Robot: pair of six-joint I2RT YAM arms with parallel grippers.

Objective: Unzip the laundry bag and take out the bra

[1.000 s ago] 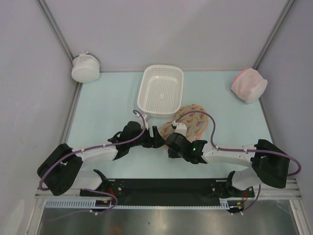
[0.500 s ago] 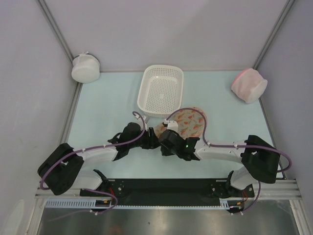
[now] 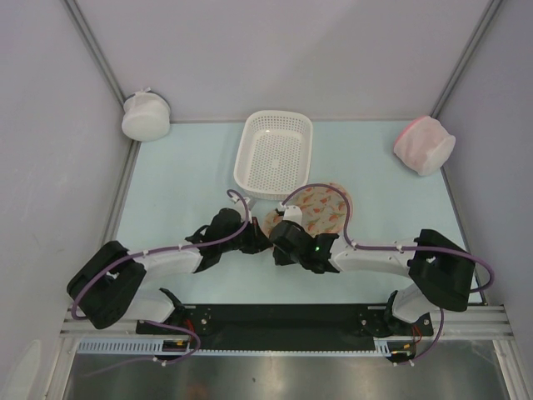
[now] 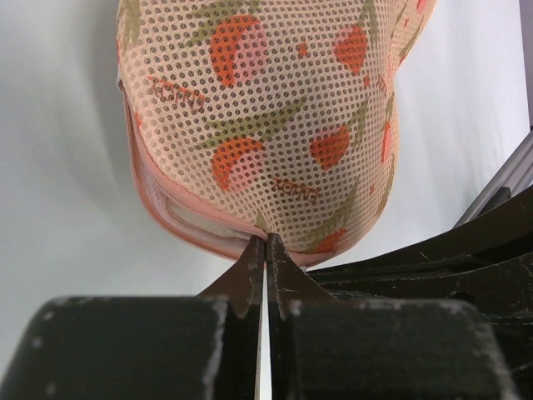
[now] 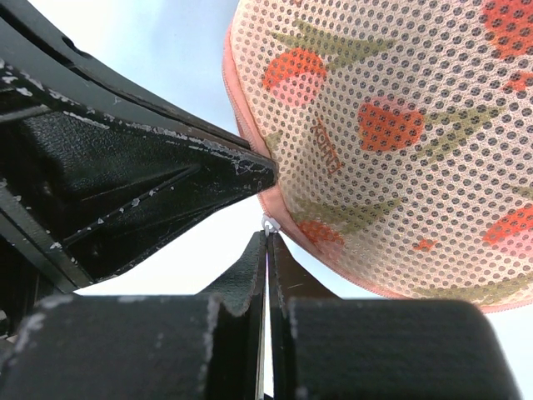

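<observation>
The laundry bag (image 3: 323,207) lies on the pale green table (image 3: 183,179), just in front of the near right corner of the white basket (image 3: 306,158) and right before the two arms. From above, only a rounded lobe of it shows. The rest is hidden under the right arm's wrist. Its beige mesh carries orange-red fruit shapes and green leaves, and a pink edging runs round the rim (the zip line follows that edging in both wrist views).

The left end effector (image 4: 266,243) meets the bag's near end. Its fingers are pressed together with their tips on the pink edging, pinching the rim of the bag (image 4: 275,125). The bag bulges up and away from that pinch.

The right end effector (image 5: 267,238) comes in from the other side, close against the left one. Its fingers are also pressed together, and a small silvery zipper tab (image 5: 268,223) sits between their tips, right at the edge of the bag (image 5: 391,142). In that view the black finger of the left end effector touches the same edging just above the tab. From overhead, the left end effector (image 3: 263,241) and the right end effector (image 3: 278,237) nearly touch.

A round white mesh pouch (image 3: 146,117) sits in the far left corner. A pink-and-white mesh pouch (image 3: 424,143) sits near the far right corner. Both are well apart from the bag.
</observation>
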